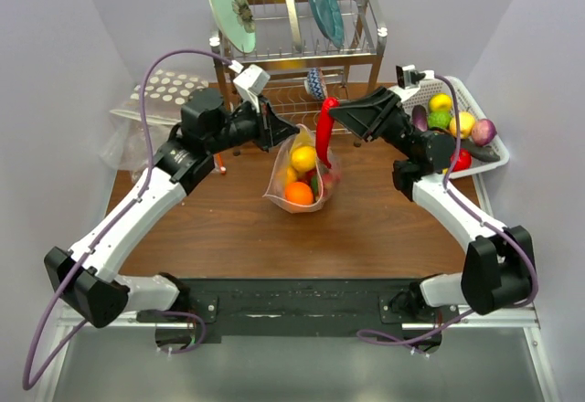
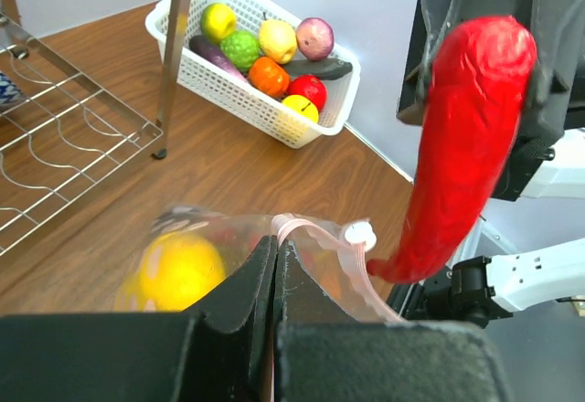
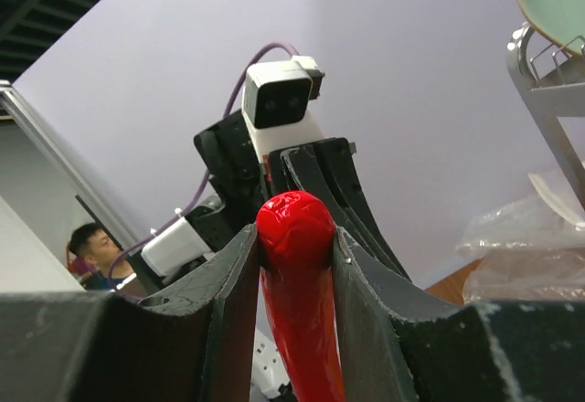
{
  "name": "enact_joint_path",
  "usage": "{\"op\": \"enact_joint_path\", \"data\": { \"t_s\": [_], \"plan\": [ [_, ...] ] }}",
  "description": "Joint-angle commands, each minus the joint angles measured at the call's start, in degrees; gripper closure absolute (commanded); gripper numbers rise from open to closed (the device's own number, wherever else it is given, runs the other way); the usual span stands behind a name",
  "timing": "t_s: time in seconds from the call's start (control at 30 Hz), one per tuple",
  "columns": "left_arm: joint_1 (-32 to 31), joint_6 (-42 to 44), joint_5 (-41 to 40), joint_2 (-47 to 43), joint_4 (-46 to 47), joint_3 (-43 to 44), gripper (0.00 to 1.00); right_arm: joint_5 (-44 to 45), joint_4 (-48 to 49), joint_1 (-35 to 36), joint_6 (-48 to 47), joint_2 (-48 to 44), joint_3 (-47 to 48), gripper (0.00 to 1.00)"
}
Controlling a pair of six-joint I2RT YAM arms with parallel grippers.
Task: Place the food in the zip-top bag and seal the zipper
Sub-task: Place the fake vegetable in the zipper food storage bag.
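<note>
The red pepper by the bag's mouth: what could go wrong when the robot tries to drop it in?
1. The bag is floppy and only the left gripper pinches its rim. The mouth may sag, and the red pepper, held by the right gripper, could hit the edge and fall onto the table.
2. The lemon and orange already fill much of the bag. The long pepper might stick out and block the zipper.

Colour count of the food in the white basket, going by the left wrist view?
Yellow pieces: 3
Green piece: 1
Orange piece: 1
Red piece: 1
Pinkish-purple piece: 1
Dark long pieces: 2
Total showing in the basket: 9
</note>
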Motion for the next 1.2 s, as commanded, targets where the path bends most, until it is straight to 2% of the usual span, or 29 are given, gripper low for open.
{"op": "enact_joint_path", "data": {
  "t_s": [0.0, 0.13, 0.23, 0.53, 0.77, 0.87, 0.97, 1.03, 1.07, 1.1, 1.17],
  "plan": [
    [-0.9, -1.9, -1.0, 0.9, 2.9, 4.8, 1.0, -3.0, 12.3, 1.3, -1.8, -4.0, 0.4, 0.82],
    [-2.1, -1.8, -0.7, 2.8, 2.1, 6.4, 1.0, -4.0, -0.9, 2.7, -10.3, -7.9, 1.8, 0.81],
    [-2.7, -2.0, -0.6, 3.8, 2.0, 7.3, 1.0, -4.6, -6.3, 4.1, -15.4, -9.4, 3.7, 0.81],
    [-4.6, -2.3, -0.2, 5.5, 0.2, 12.4, 1.0, -6.4, -3.5, 7.7, -16.9, -5.1, 8.0, 0.82],
    [-4.7, -2.0, 0.5, 4.6, -2.6, 16.5, 1.0, -7.9, -5.2, 8.2, -21.7, -3.6, 7.1, 0.83],
    [-4.7, -1.3, -0.3, 3.7, -3.6, 17.9, 1.0, -8.5, -12.0, 8.1, -28.1, -5.2, 6.3, 0.83],
    [-4.7, -0.6, -1.1, 3.1, -4.3, 18.8, 1.0, -8.6, -22.8, 8.2, -37.3, -8.7, 5.6, 0.83],
    [-4.7, -0.5, -1.3, 3.1, -5.0, 19.4, 1.0, -8.6, -33.6, 8.4, -45.8, -11.6, 5.8, 0.82],
    [-4.7, -0.4, -1.2, 3.1, -5.3, 19.6, 1.0, -8.0, -37.9, 8.5, -49.0, -12.5, 6.3, 0.8],
    [-4.6, -0.5, -1.0, 3.1, -5.3, 19.9, 1.0, -7.8, -46.1, 9.1, -55.0, -13.2, 7.3, 0.78],
    [-4.7, -0.7, -0.7, 3.1, -5.4, 20.1, 1.0, -7.7, -52.6, 9.8, -59.7, -14.8, 8.4, 0.66]
  ]
}}
